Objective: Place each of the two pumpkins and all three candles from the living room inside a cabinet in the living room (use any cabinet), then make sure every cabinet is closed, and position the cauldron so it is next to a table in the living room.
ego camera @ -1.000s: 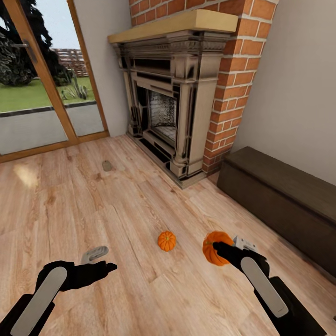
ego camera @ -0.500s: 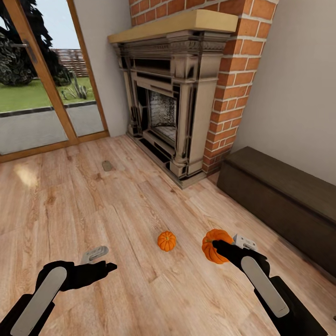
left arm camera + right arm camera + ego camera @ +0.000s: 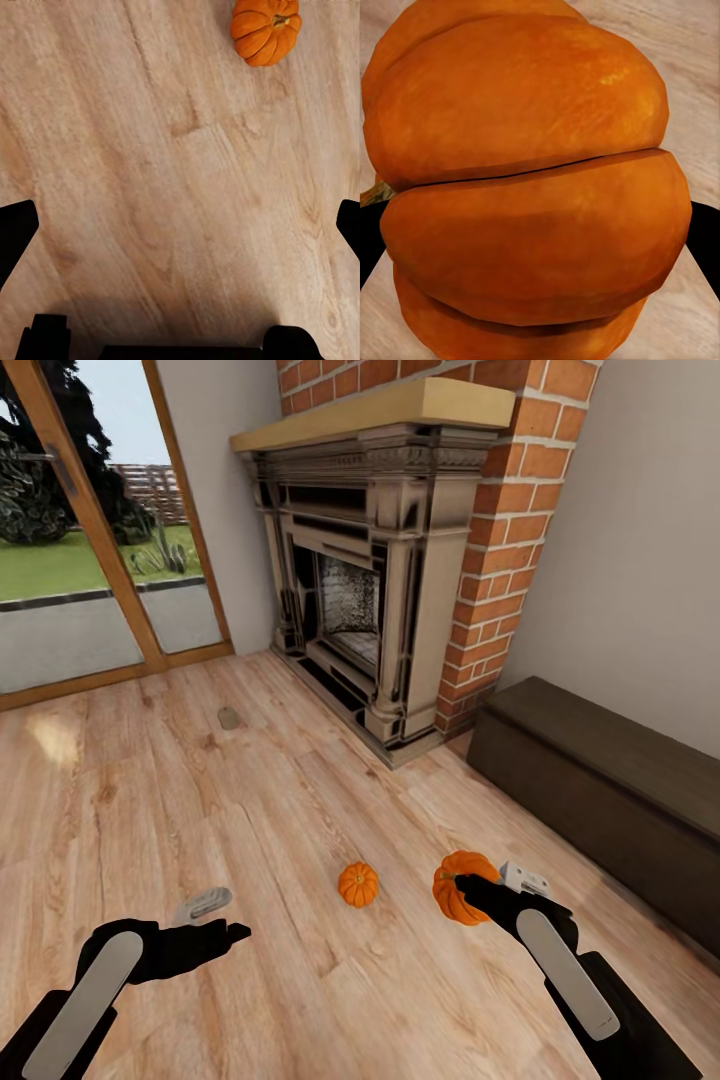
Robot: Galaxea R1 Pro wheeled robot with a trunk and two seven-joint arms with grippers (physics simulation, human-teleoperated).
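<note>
My right gripper [image 3: 468, 887] is shut on an orange ribbed pumpkin [image 3: 452, 888], held just above the wooden floor; up close in the right wrist view the pumpkin [image 3: 532, 187] sits between the dark fingers. The second pumpkin [image 3: 358, 884] sits on the floor just left of the held one, and appears ahead of the open left gripper [image 3: 180, 225] as a small pumpkin [image 3: 264, 30]. My left gripper [image 3: 232, 932] hovers open and empty at the lower left. A small tan candle [image 3: 229, 717] stands on the floor farther off. The dark-brown cabinet [image 3: 600, 780] runs along the right wall, its fronts shut.
A brick chimney with a dark ornate fireplace [image 3: 370, 580] stands straight ahead. A wood-framed glass door [image 3: 80, 540] to the garden is at the left. Bare plank floor [image 3: 200, 810] spreads between me and both.
The whole picture has shifted very slightly, so the camera moved a little. The held pumpkin and both grippers stay about where they were.
</note>
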